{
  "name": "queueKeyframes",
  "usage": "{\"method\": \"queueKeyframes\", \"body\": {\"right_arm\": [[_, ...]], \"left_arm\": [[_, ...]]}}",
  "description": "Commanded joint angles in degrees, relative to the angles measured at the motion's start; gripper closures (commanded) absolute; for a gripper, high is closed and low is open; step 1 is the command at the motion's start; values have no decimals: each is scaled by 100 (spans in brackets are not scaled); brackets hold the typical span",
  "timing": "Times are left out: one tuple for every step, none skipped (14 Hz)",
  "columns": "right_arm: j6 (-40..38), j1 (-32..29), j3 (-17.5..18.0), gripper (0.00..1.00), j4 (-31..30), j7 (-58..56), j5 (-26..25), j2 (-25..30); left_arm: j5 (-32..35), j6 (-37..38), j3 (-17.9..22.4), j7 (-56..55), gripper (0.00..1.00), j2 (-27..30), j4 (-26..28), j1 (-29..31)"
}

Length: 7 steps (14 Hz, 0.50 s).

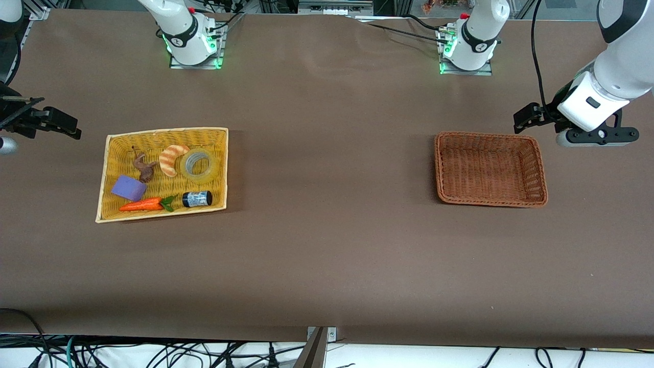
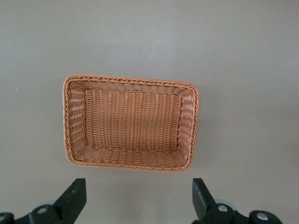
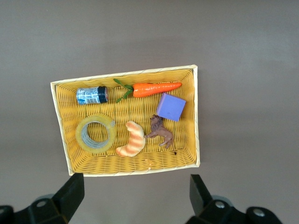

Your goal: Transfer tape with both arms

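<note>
The right pincer hangs in the air at the right arm's end of the surface, just outside the yellow basket, its 2 fingers spread wide and empty. The left pincer hangs likewise at the left arm's end, beside the brown basket, fingers apart and holding nothing; that basket is bare inside. The tape lies flat in the yellow basket, in the corner nearest the middle of the surface and toward the robots' bases. The croissant sits just beside it, touching or nearly so, and the black-capped jar lies near it, closer to the front camera. A toy animal, a purple block and a carrot fill the rest. Nothing of the transfer looks begun. The likely trouble is crowding: a finger coming down outside the ring could push the croissant or catch the basket wall, and a grip across the slick outer face could let the roll slip. Later, the handover between the 2 arms could drop the tape if 1 lets go before the other has hold.
</note>
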State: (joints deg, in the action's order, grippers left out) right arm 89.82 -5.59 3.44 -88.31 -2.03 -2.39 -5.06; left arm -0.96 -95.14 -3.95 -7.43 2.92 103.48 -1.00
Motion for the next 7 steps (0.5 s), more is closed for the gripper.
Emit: {"method": "queueKeyframes", "body": {"right_arm": [[-61,-13,8,0,138,-8,-33,-65],[-79,-21,8,0,130,-8,-7,-126],[-88,-13,8,0,130,-17,-16,-223],[-140,5,8,0,103,-9,-42,-302],[-210,-4,17,0,86,-26,-25,-372],[-332,-4,17,0,77,-52,-25,-495],[-455,5,17,0,42,-61,-51,-592]], "left_arm": [[-62,-110,-35,40,0,104,146,65],[-53,-110,-35,40,0,95,137,65],[-53,-101,-27,40,0,69,137,65],[-53,-101,-18,49,0,69,137,65],[-53,-101,-18,49,0,68,137,65],[-53,-92,-18,40,0,68,137,74],[-53,-92,-18,40,0,68,137,74]]}}
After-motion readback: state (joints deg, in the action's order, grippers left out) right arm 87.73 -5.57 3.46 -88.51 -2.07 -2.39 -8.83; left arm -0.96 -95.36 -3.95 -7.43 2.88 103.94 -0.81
